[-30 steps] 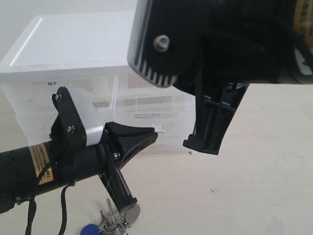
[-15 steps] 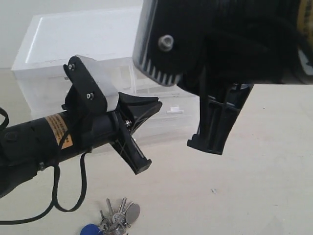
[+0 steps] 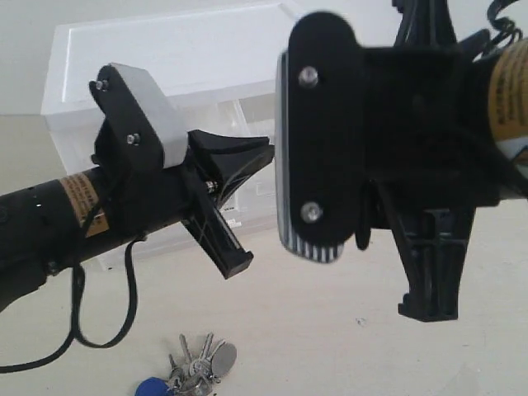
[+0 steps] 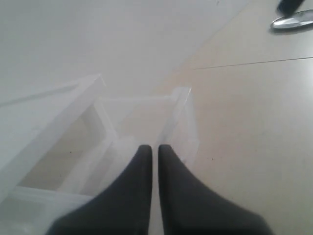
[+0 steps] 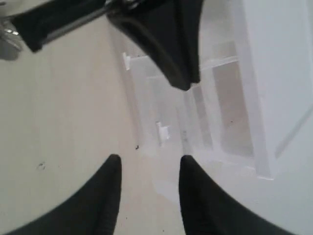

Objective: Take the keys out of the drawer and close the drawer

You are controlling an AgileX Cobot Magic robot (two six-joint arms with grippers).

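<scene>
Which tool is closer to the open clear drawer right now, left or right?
Left. The left tool is shut, its tips right at the open drawer. The right tool is open and sits farther back from it.

Bright, soft, even light; shadows on the pale surface (image 3: 346,330) are faint. The right arm (image 3: 396,124), close to the exterior camera, is soft-edged, near-featureless black. Both wrist views are blurry and out of focus: beyond the left gripper (image 4: 155,152) the clear drawer (image 4: 188,127) washes into white glare.
</scene>
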